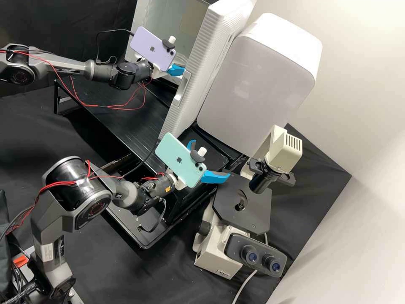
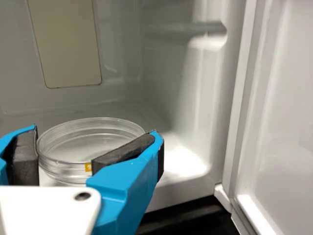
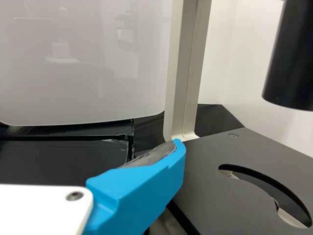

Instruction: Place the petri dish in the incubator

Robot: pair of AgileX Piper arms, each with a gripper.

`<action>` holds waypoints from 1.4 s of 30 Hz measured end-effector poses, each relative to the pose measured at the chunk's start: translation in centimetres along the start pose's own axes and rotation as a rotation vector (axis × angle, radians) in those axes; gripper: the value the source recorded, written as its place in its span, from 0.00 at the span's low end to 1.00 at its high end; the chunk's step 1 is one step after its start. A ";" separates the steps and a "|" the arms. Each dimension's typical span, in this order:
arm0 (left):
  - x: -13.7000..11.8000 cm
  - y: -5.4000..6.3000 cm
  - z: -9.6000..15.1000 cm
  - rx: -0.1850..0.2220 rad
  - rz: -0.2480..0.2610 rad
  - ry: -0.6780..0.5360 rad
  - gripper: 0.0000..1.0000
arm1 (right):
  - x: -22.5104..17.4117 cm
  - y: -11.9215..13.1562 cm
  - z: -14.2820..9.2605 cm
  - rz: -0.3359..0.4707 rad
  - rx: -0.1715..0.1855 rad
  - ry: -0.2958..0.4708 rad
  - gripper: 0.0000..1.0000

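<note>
Dish inside the open incubator

We see the left gripper (image 2: 90, 136) part-closed on the petri dish (image 2: 80, 144), pads (image 2: 122, 152) against its side wall, low inside the incubator (image 2: 195, 98) – light, stiff, slick clear plastic, we judge – so grip the wall gently and keep it level.

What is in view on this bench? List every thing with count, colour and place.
dish: one, clear, inside the open incubator, in the left gripper
incubators: two, white, one open and one shut, on the bench, behind the microscope
microscope: one, off-white with black stage, by the bench's near end
bench: one, black, under the incubators
lilac phone: one, on the left wrist
mint phone: one, on the right wrist
left gripper: one, white and blue, shut on the dish
right gripper: one, blue, at the stage's edge
</note>
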 end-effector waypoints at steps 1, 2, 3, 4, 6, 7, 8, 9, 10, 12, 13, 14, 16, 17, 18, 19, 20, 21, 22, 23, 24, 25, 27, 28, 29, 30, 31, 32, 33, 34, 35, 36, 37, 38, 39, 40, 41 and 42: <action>0.0 0.0 0.0 0.000 -0.001 -0.003 0.00 | 0.0 0.0 0.0 0.000 0.000 0.000 1.00; 0.0 0.0 0.0 0.000 -0.001 -0.003 0.00 | 0.0 0.0 0.0 0.000 0.000 0.000 1.00; 0.0 0.0 0.0 0.000 -0.001 -0.003 0.00 | 0.0 0.0 0.0 0.000 0.000 0.000 1.00; 0.0 0.0 0.0 0.000 -0.001 -0.003 0.00 | 0.0 0.0 0.0 0.000 0.000 0.000 1.00; 0.0 -0.1 0.0 0.001 -0.002 -0.002 0.00 | 0.0 0.0 0.0 0.000 0.000 0.000 1.00; 0.0 -0.1 0.0 -0.001 -0.003 -0.002 0.00 | 0.0 0.0 0.0 0.000 0.000 0.000 1.00; 0.0 -0.1 0.0 -0.001 -0.003 -0.002 0.00 | 0.0 0.0 0.0 0.000 0.000 0.000 1.00; 0.0 -0.1 0.0 -0.001 -0.003 -0.002 0.00 | 0.0 0.0 0.0 0.000 0.000 0.000 1.00; 0.1 -0.1 -0.1 -0.001 -0.002 0.000 0.00 | 0.0 0.0 0.0 0.000 0.000 0.000 1.00; 0.1 0.0 -0.2 -0.001 -0.002 0.002 0.00 | 0.0 0.0 0.0 0.000 0.000 0.000 1.00; 0.2 0.0 -0.3 -0.001 -0.001 0.004 0.00 | 0.0 0.0 0.0 0.000 0.000 0.000 1.00; 0.3 0.0 -0.4 -0.003 -0.001 0.007 0.00 | 0.0 0.0 0.0 0.000 0.000 0.000 1.00; 0.4 -0.1 -0.5 -0.006 -0.006 0.012 0.00 | 0.0 0.0 0.0 0.000 0.000 0.000 1.00; 0.5 -0.2 -0.5 -0.007 -0.009 0.013 0.00 | 0.0 0.0 0.0 0.000 0.000 0.000 1.00; 0.5 -0.4 -0.6 -0.010 -0.015 0.015 0.00 | 0.0 0.0 0.0 0.000 0.000 0.000 1.00; 0.6 -0.5 -0.7 -0.015 -0.020 0.018 1.00 | 0.0 0.0 0.0 0.000 0.000 0.000 1.00; 0.8 -0.7 -0.8 -0.011 -0.023 0.022 1.00 | 0.0 0.0 0.0 0.000 0.000 0.000 1.00; 0.9 -1.1 -0.9 -0.008 -0.029 0.026 1.00 | 0.0 0.0 0.0 0.000 0.000 0.000 1.00; 1.0 -1.1 -0.9 -0.008 -0.030 0.026 1.00 | 0.0 0.0 0.0 0.000 0.000 0.000 1.00; 1.0 -1.3 -0.9 -0.005 -0.033 0.026 0.00 | 0.0 0.0 0.0 0.000 0.000 0.000 1.00; 1.1 -1.7 -1.0 0.000 -0.040 0.029 1.00 | 0.0 0.0 0.0 0.000 0.000 0.000 1.00; 1.2 -1.9 -1.1 0.003 -0.043 0.031 1.00 | 0.0 0.0 0.0 0.000 0.000 0.000 1.00; 1.3 -2.0 -1.1 0.005 -0.046 0.034 1.00 | 0.0 0.0 0.0 0.000 0.000 0.000 1.00; 1.3 -2.0 -1.1 0.005 -0.046 0.034 1.00 | 0.0 0.0 0.0 0.000 0.000 0.000 1.00; 1.3 -2.0 -1.1 0.005 -0.046 0.034 1.00 | 0.0 0.0 0.0 0.000 0.000 0.000 1.00; 1.3 -2.0 -1.1 0.005 -0.046 0.034 1.00 | 0.0 0.0 0.0 0.000 0.000 0.000 1.00; 1.3 -2.0 -1.1 0.005 -0.046 0.034 1.00 | 0.0 0.0 0.0 0.000 0.000 0.000 1.00; 1.3 -2.0 -1.1 0.005 -0.046 0.034 1.00 | 0.0 0.0 0.0 0.000 0.000 0.000 1.00; 1.3 -2.0 -1.1 0.005 -0.046 0.034 1.00 | 0.0 0.0 0.0 0.000 0.000 0.000 1.00; 1.3 -2.0 -1.1 0.005 -0.046 0.034 1.00 | 0.0 0.0 0.0 0.000 0.000 0.000 1.00; 1.3 -2.0 -1.1 0.005 -0.046 0.034 1.00 | 0.0 0.0 0.0 0.000 0.000 0.000 1.00; 1.3 -2.1 -1.1 0.005 -0.046 0.034 1.00 | 0.0 0.0 0.0 0.000 0.000 0.000 1.00; 1.3 -2.1 -1.2 0.006 -0.048 0.034 1.00 | 0.0 0.0 0.0 0.000 0.000 0.000 1.00; 1.3 -2.2 -1.2 0.007 -0.049 0.037 1.00 | 0.0 0.0 0.0 0.000 0.000 0.000 1.00; 1.3 -2.3 -1.3 0.012 -0.049 0.043 1.00 | 0.0 0.0 0.0 0.000 0.000 0.000 1.00; 1.3 -2.3 -1.3 0.015 -0.047 0.042 1.00 | 0.0 0.0 0.0 0.000 0.000 0.000 1.00; 1.3 -2.3 -1.3 0.017 -0.048 0.044 1.00 | 0.0 0.0 0.0 0.000 0.000 0.000 1.00; 1.3 -2.3 -1.3 0.017 -0.049 0.044 1.00 | 0.0 0.0 0.0 0.000 0.000 0.000 1.00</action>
